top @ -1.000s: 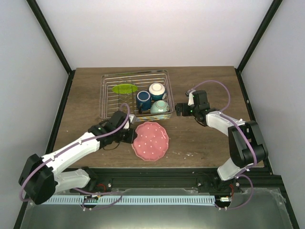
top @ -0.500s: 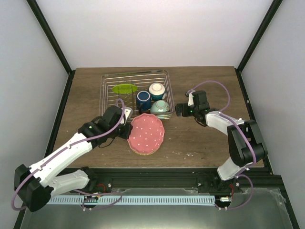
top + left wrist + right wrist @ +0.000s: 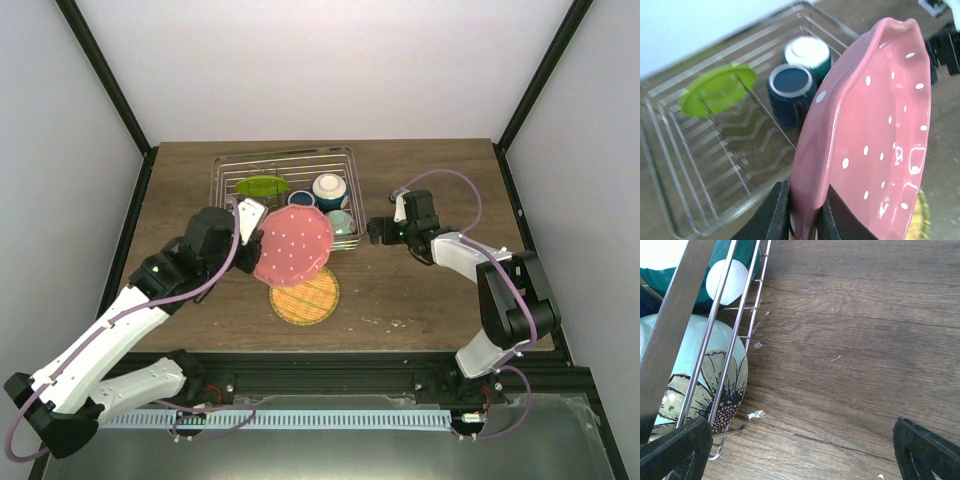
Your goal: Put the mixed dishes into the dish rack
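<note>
1. We see the left pincer point(image 3: 801, 221) pinching the near rim of the pink scalloped plate point(image 3: 875, 140), one finger on each face. The plate is held clear of the bench point(image 3: 430, 290), tilted but nearer flat than on edge.
2. From above, the plate hangs over the near edge of the dish rack point(image 3: 280, 154). A round yellow mat point(image 3: 305, 298) lies bare on the bench just below it.
3. Four dishes already sit in the rack. The lime-green plate point(image 3: 717, 89) is propped among the wires towards the left. The dark blue mug point(image 3: 788, 90) and the cream bowl point(image 3: 807, 52) fill the middle and far right, and the pale mint bowl point(image 3: 690, 385) sits against the right wall.
4. The right pincer point(image 3: 800, 455) is spread and holds nothing. It hovers low over bare bench just outside the rack's right wall, beside the mint bowl.
5. The coming move turns on one relation, as we judge it. The free wires lie ahead and to the left of the left pincer, between the green plate and the near left corner, while the mug sits straight ahead.
6. We would carry the plate leftward, turn its face parallel to the prongs and lower it on edge. The left arm is the nearer one and already has the plate.
7. The risk we see is the plate's far rim clipping the mug on the way down.
</note>
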You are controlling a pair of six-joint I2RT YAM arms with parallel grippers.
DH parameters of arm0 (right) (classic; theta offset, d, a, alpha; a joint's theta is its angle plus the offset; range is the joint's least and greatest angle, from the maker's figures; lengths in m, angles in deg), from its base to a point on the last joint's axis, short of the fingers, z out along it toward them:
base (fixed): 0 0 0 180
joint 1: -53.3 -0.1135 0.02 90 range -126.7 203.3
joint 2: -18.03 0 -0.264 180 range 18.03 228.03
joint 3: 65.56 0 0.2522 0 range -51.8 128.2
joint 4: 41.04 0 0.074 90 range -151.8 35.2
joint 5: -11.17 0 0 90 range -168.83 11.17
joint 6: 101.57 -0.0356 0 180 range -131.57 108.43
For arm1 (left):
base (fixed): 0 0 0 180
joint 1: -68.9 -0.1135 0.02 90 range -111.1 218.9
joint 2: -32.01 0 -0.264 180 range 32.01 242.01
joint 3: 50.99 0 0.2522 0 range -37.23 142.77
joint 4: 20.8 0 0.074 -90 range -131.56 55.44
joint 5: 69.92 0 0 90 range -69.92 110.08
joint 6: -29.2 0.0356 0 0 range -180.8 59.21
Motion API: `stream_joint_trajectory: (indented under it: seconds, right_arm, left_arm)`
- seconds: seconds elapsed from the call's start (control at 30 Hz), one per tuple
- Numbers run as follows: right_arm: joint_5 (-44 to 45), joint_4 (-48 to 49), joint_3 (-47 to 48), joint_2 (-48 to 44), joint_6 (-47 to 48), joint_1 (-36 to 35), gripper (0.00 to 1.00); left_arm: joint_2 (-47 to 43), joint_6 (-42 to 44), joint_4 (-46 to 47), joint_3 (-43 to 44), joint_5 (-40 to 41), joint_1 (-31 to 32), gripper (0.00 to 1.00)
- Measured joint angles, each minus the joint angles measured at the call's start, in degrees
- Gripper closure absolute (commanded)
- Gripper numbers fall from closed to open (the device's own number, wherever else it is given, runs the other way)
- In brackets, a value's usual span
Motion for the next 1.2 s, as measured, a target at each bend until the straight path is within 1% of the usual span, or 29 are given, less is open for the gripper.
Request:
stream_joint_trajectory:
  seconds: [0.17, 0.33, 0.43, 0.6, 0.77, 0.87, 1.03, 1.2]
  right_arm:
    - [0.0, 0.0, 0.0, 0.0, 0.0, 0.0, 0.0]
    - [0.0, 0.0, 0.1, 0.3, 0.0, 0.0, 0.0]
    - [0.0, 0.0, 0.3, 0.7, 0.1, 0.0, 0.0]
    - [0.0, 0.0, 0.6, 1.2, 0.2, 0.0, 0.0]
    - [0.0, 0.0, 0.9, 1.6, 0.2, 0.0, 0.0]
    - [-0.1, 0.0, 0.9, 1.7, 0.2, 0.0, 0.0]
    - [0.0, 0.0, 0.9, 1.7, 0.2, 0.0, 0.0]
    - [0.0, 0.0, 0.9, 1.7, 0.2, 0.0, 0.0]
  left_arm:
    - [1.4, 9.9, 3.1, 4.2, 6.2, -0.4, 1.0]
    - [7.0, 21.1, 5.4, 9.8, 11.1, -2.7, 1.0]
    - [9.4, 28.2, 8.5, 10.9, 13.3, -4.2, 1.0]
    - [11.9, 39.2, 13.4, 11.0, 16.5, -6.5, 1.0]
    - [14.9, 49.9, 19.2, 10.9, 20.2, -7.2, 1.0]
    - [16.8, 56.8, 24.2, 9.8, 22.3, -7.4, 1.0]
    - [18.5, 67.7, 31.1, 6.0, 22.8, -7.5, 1.0]
    - [20.6, 75.2, 35.1, 3.7, 22.3, -7.5, 1.0]
